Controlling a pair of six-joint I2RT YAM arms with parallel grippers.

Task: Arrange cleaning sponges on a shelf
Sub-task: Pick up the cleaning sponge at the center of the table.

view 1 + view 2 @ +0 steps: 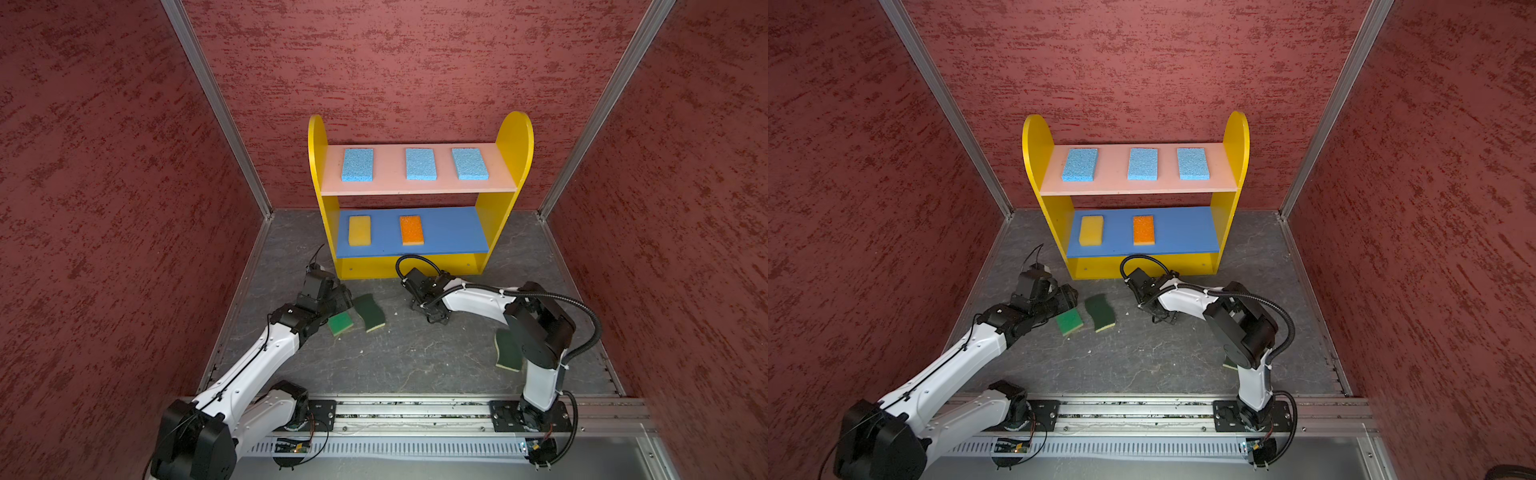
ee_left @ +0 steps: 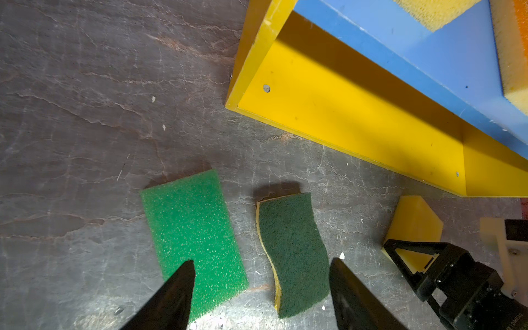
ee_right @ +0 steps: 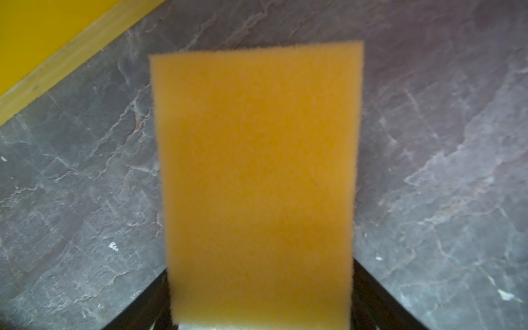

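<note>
**Top views: five sponges shelved, four not yet up there**

In both top views the shelf (image 1: 505,166) is seen at 12 o'clock on the floor (image 1: 415,361), backed against the far wall. Its pink top board (image 1: 386,172) is loaded with three light blue sponges (image 1: 357,164) (image 1: 420,163) (image 1: 469,163), laid flat in a row and kept apart. On the blue middle board (image 1: 453,232) a shelved yellow sponge (image 1: 359,230) is parked toward 9 o'clock, with the orange-topped sponge (image 1: 411,230) near it at 3 o'clock. Nothing can be made out on the yellow base.

Down on the floor, the bright green sponge (image 2: 194,237) and a wavy dark green sponge (image 2: 294,251) are laid side by side, not touching, around 8 o'clock of the shelf. The left gripper (image 2: 263,263) is hung right over them, jaws spread wide, nothing pinched.

The other dark green sponge (image 1: 508,351) is found at 4 o'clock, half hidden by the right arm.

The loose yellow sponge (image 3: 257,177) is straddled by the right gripper (image 2: 411,253), just in front of the shelf base. Whether it's actually being squeezed can't be told.
</note>
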